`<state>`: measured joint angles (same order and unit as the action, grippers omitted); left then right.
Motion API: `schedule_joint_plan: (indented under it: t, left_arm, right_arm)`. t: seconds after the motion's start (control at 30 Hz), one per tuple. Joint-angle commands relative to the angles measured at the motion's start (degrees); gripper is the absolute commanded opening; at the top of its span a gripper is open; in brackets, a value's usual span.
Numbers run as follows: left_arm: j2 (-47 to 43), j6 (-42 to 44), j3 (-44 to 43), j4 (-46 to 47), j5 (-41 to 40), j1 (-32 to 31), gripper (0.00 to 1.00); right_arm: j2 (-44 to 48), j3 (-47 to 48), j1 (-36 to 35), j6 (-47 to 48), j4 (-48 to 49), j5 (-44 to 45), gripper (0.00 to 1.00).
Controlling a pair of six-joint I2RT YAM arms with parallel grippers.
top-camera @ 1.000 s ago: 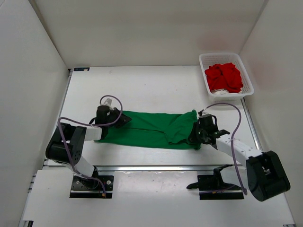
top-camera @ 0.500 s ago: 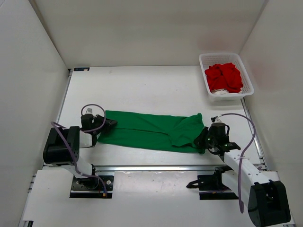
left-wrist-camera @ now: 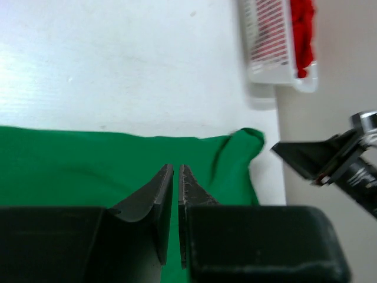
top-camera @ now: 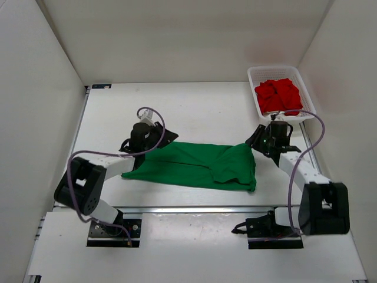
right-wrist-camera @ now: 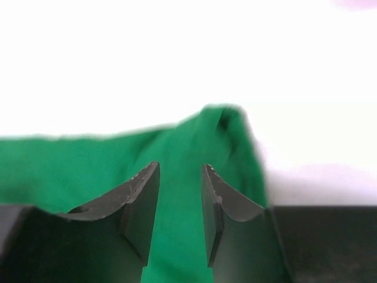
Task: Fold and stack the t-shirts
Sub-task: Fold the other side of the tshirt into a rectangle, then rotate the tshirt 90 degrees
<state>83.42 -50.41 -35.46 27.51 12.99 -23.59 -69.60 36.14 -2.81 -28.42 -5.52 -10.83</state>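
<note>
L gripper (left-wrist-camera: 175,168) fingers (left-wrist-camera: 158,194) are pressed almost together, only a thin slit btw them w/ green showing in it. That reads as the green t-shirt (top-camera: 194,165) lying on the table below, so L grips nothing. R gripper (right-wrist-camera: 181,166) has its fingers apart w/ nothing btw them, so it grips nothing; cloth lies just beyond the tips, and the shirt's far-R corner stands up in a small hump. The shirt lies spread across the near half of the table (top-camera: 194,112), long axis L-R, roughly flat but w/ a diagonal fold and wrinkles toward the R end. Red t-shirt (top-camera: 280,95) is bunched in the white basket (top-camera: 277,68) at far R, w/ a bit of off-white cloth (top-camera: 273,115) under it — both well apart from the green one. Handling, my read: light, thin, fully limp, so it sags and drags wherever unsupported, and a one-point lift just ropes it up. Not fragile, but a thin layer can slip out of a shallow pinch. Best hold is prob. at corners or hem edges, both arms on matching corners, fingers low to the table — the raised hump at the far-R corner looks like the easiest bite for R.
</note>
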Motion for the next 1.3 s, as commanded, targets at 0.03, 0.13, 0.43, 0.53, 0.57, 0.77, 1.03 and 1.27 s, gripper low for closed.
schedule_joint_plan:
  t: [0.03,0.13,0.43,0.53,0.57,0.77,1.03,1.27]
  left_arm:
    - [8.2,0.2,-2.7,-0.9,2.1,0.0,0.2]
    - [13.5,-2.7,-2.9,2.4,5.9,4.0,0.19]
    - [18.5,-7.0,1.1,8.4,9.5,11.9,0.17]
    - [19.1,-8.3,3.8,10.5,10.0,15.1,0.18]
    - [19.0,-9.1,4.4,11.6,9.8,15.7,0.17]
    - [18.8,-11.3,9.1,14.5,9.9,21.0,0.16]
    - [14.8,-12.7,8.9,15.3,11.3,19.6,0.16]
    - [4.4,-8.9,8.1,9.4,9.3,14.3,0.17]
  right_arm:
    - [-8.0,6.0,2.6,2.6,3.0,2.0,0.32]
    - [-10.1,5.4,3.9,2.3,4.5,-0.1,0.28]
    - [-13.2,5.0,6.1,0.2,6.8,-1.1,0.03]
    - [-14.3,4.5,8.1,-0.3,8.5,-2.0,0.0]
    - [-15.1,4.1,9.2,-0.5,8.7,-2.4,0.0]
    - [-17.7,2.3,12.2,-2.0,11.2,-3.9,0.0]
    - [-20.6,8.0,10.2,-2.2,9.5,-6.0,0.21]
    - [-4.6,3.9,4.8,-0.5,5.8,3.4,0.35]
